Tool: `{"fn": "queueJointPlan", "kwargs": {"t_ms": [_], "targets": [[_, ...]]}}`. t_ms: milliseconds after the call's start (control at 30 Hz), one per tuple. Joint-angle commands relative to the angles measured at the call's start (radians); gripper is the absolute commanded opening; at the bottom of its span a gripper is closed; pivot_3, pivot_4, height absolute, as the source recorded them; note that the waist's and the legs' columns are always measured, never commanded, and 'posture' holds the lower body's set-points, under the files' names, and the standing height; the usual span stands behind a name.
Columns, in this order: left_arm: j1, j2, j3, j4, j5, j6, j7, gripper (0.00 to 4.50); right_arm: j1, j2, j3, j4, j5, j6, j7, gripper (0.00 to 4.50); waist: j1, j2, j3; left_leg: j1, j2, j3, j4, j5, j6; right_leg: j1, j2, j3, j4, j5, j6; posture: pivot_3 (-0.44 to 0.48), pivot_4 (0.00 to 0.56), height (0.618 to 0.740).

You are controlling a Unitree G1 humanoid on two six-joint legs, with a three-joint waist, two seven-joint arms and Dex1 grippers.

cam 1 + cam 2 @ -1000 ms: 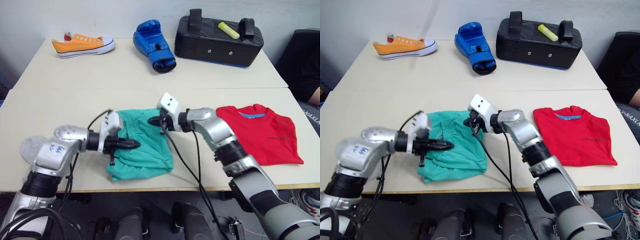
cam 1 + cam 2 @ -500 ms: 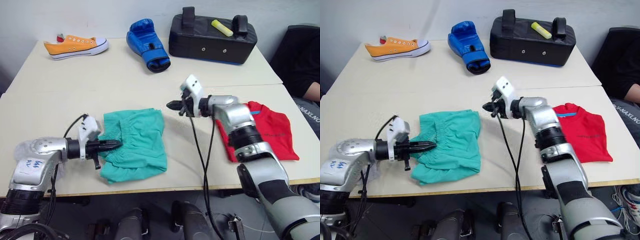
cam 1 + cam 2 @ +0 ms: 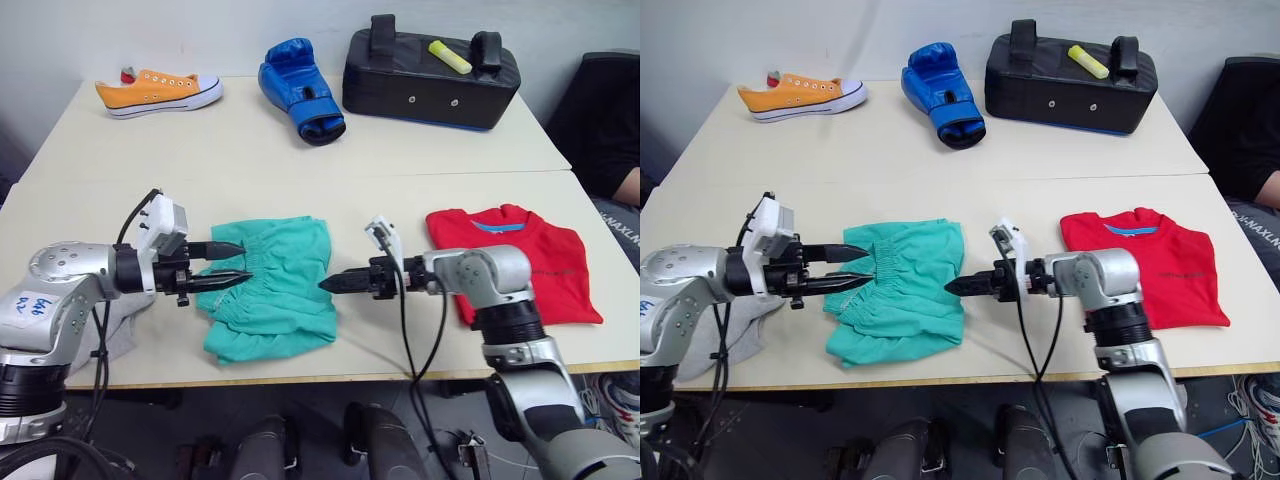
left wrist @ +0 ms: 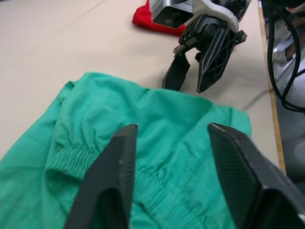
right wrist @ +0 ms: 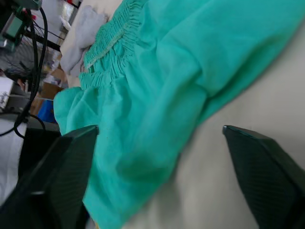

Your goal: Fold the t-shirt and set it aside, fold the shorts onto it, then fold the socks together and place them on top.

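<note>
The teal shorts (image 3: 275,290) lie crumpled on the table between my two grippers. My left gripper (image 3: 246,262) is open at the gathered waistband (image 4: 66,162), with one finger above the other and nothing between them. At the opposite edge of the shorts, my right gripper (image 3: 322,285) points in low over the table, its fingers (image 4: 209,52) spread wide and open. To the right lies the red t-shirt (image 3: 520,262), folded, blue collar band showing. The grey socks (image 3: 120,325) lie partly hidden under my left arm.
At the far side of the table are an orange sneaker (image 3: 160,92), a blue boxing glove (image 3: 300,90) and a black strike pad (image 3: 430,70) with a yellow marker (image 3: 450,57) on it. A person's arm (image 3: 628,185) shows at the right edge.
Both grippers went from shut to open. My right gripper shifted to the shorts' right edge. The left stays at the waistband.
</note>
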Motion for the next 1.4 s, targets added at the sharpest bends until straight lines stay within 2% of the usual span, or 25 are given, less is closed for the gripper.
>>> {"fn": "queueJointPlan", "kwargs": {"t_ms": [33,100,300,333,433,633,767,800,867,933,1033,1133,1267,1400], "targets": [[0.004,0.033,0.051,-0.024,-0.026,0.006,-0.009,3.75,-0.030,0.072,-0.008,0.071,0.007,-0.045,-0.037,4.50,-0.001,-0.001,-0.001,0.000,0.000,0.000,0.000,0.000,0.000,0.000,0.000,0.000,0.000,0.000,0.000,0.000,0.150,0.740],[0.003,0.042,0.055,-0.023,-0.025,0.007,-0.009,4.40,-0.049,0.110,0.001,0.110,0.005,-0.063,-0.043,4.50,-0.002,-0.001,0.000,0.000,0.000,0.000,0.000,0.000,0.000,0.000,0.000,0.000,0.001,0.000,0.000,0.000,0.150,0.740],[-0.006,0.062,0.063,-0.009,-0.022,0.003,0.001,4.46,-0.095,0.196,0.024,0.211,-0.019,-0.126,-0.061,4.50,-0.007,-0.001,0.000,0.000,0.000,0.000,0.000,0.000,0.000,0.000,0.001,0.000,0.002,0.000,0.000,0.000,0.150,0.740],[-0.004,0.064,0.066,-0.016,-0.027,0.010,0.002,4.49,-0.101,0.204,0.022,0.227,-0.024,-0.135,-0.069,4.32,-0.007,-0.001,0.000,0.000,0.000,0.000,0.000,0.000,0.000,0.000,0.001,0.000,0.002,0.000,0.000,0.000,0.150,0.740],[0.009,0.065,0.074,-0.040,-0.047,0.033,0.002,4.50,-0.108,0.211,0.021,0.251,-0.035,-0.159,-0.084,3.62,-0.007,-0.001,0.000,0.000,0.000,0.000,0.000,0.000,0.000,0.000,0.001,0.000,0.002,0.000,0.000,0.000,0.150,0.740],[0.012,0.058,0.069,-0.040,-0.044,0.027,-0.002,4.50,-0.104,0.195,0.030,0.227,-0.047,-0.183,-0.078,1.39,-0.007,-0.001,0.000,0.000,0.000,0.000,0.000,-0.002,-0.003,0.000,0.001,0.000,0.002,0.000,0.000,0.000,0.150,0.740],[-0.031,0.042,0.057,-0.035,-0.078,0.056,-0.005,4.50,-0.085,0.131,0.044,0.110,-0.041,-0.156,-0.068,0.03,-0.001,-0.001,0.000,0.000,0.000,0.000,0.000,-0.002,-0.004,0.000,0.000,0.001,0.002,0.000,0.000,0.000,0.150,0.740],[-0.036,0.038,0.057,-0.038,-0.090,0.066,-0.007,4.50,-0.077,0.115,0.047,0.080,-0.036,-0.144,-0.066,0.03,0.003,-0.001,0.000,0.000,0.000,0.000,0.000,-0.002,-0.004,0.000,0.000,0.001,0.002,0.000,0.000,0.000,0.150,0.740],[-0.061,0.018,0.067,-0.048,-0.166,0.133,-0.002,4.50,-0.058,0.059,0.051,-0.016,-0.013,-0.093,-0.060,0.03,0.006,0.000,0.000,-0.001,-0.001,-0.001,0.000,-0.002,-0.004,0.000,-0.001,0.000,0.001,0.000,0.000,0.000,0.150,0.740],[-0.100,-0.002,0.057,-0.058,-0.243,0.194,-0.016,4.50,-0.043,-0.052,-0.002,-0.173,0.043,0.023,-0.061,0.03,0.007,0.000,0.000,-0.002,-0.001,-0.001,0.000,-0.002,-0.003,0.000,-0.001,0.000,0.001,0.001,0.001,0.000,0.150,0.740],[-0.132,-0.019,0.039,-0.062,-0.279,0.224,-0.024,4.50,-0.028,-0.165,-0.056,-0.309,0.103,0.120,-0.065,0.03,0.005,0.001,0.001,-0.003,-0.002,-0.002,0.000,0.000,0.002,0.000,-0.001,0.000,-0.002,0.001,0.002,0.000,0.150,0.740],[-0.204,-0.078,-0.033,-0.107,-0.294,0.216,-0.025,4.50,0.013,-0.483,-0.116,-0.444,0.151,0.143,0.048,0.03,0.009,0.001,0.002,-0.003,-0.002,-0.001,0.000,0.000,0.002,0.001,-0.001,-0.001,-0.003,0.001,0.002,0.000,0.150,0.740],[-0.239,-0.130,-0.103,-0.145,-0.292,0.200,-0.047,4.50,0.077,-0.826,-0.166,-0.385,0.132,0.038,0.197,0.03,0.026,0.002,0.003,-0.003,-0.002,0.000,0.000,-0.001,0.004,0.002,0.000,0.000,-0.008,0.001,0.003,0.000,0.150,0.740],[-0.255,-0.164,-0.152,-0.131,-0.262,0.179,-0.056,4.50,0.174,-1.051,-0.157,-0.186,0.003,-0.192,0.309,0.03,0.028,0.000,0.004,-0.001,-0.001,0.002,0.000,-0.002,0.004,0.002,0.001,0.000,-0.009,0.001,0.003,0.000,0.150,0.740]]}}
